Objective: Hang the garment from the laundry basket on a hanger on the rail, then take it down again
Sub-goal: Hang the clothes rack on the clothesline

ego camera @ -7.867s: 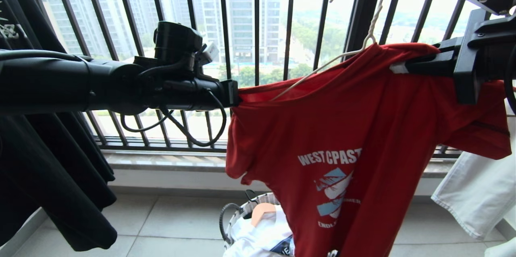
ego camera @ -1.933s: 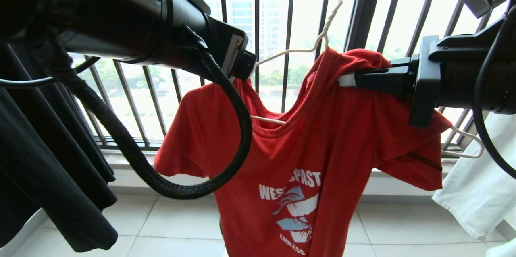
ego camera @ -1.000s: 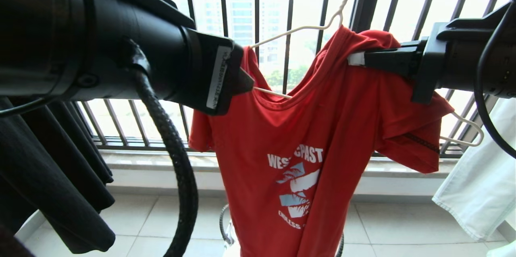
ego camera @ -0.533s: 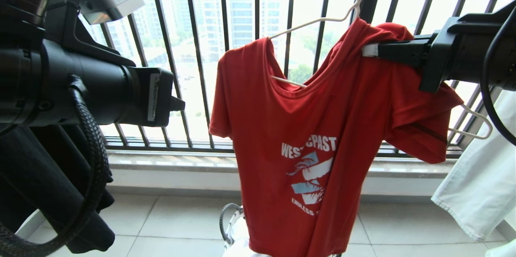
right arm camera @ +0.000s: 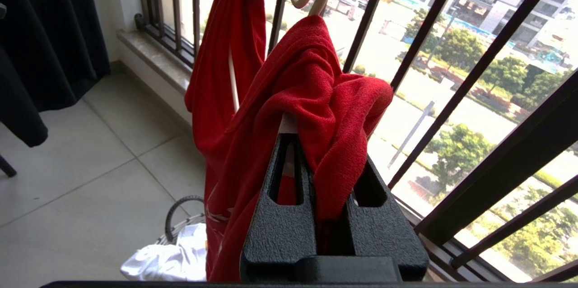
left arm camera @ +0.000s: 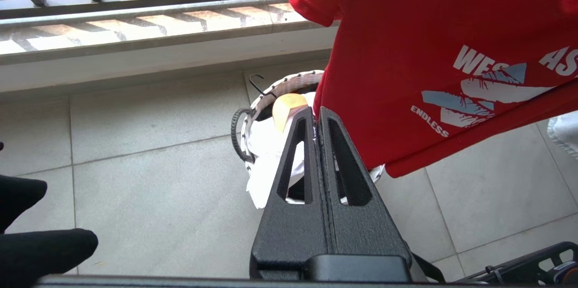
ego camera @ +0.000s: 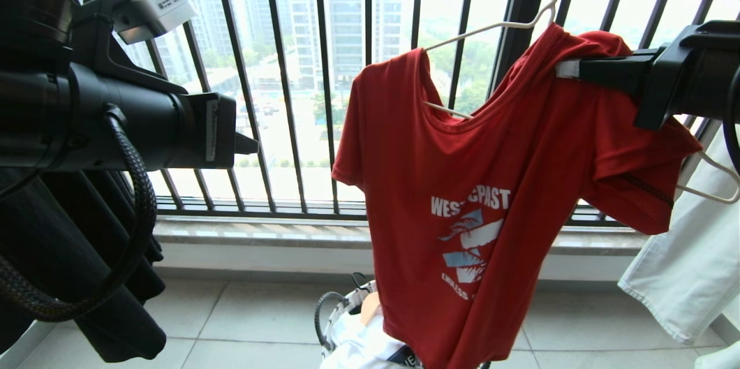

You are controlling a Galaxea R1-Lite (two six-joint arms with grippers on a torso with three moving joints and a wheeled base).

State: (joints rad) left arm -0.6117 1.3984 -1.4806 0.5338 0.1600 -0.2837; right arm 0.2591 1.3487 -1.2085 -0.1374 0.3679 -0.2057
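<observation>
The garment (ego camera: 491,184), a red T-shirt with a white and blue print, hangs askew on the white wire hanger (ego camera: 509,25). The hanger's hook runs out of the top of the head view, and the rail is out of view. My right gripper (ego camera: 569,68) is shut on bunched fabric at the shirt's right shoulder (right arm camera: 316,76). One hanger end (ego camera: 717,184) pokes out of that sleeve. My left gripper (ego camera: 254,146) is shut and empty, well to the left of the shirt. The laundry basket (ego camera: 341,311) stands on the floor under the hem, also seen in the left wrist view (left arm camera: 289,82).
A black garment (ego camera: 87,276) hangs at the far left and a white garment (ego camera: 682,276) at the far right. The dark barred window railing (ego camera: 289,97) runs close behind the shirt. White cloth and a wooden hanger end (left arm camera: 286,105) lie in the basket.
My left gripper has left the shirt's left shoulder, drawn back to the left and shut. The right gripper has carried the shirt and hanger to the right.
</observation>
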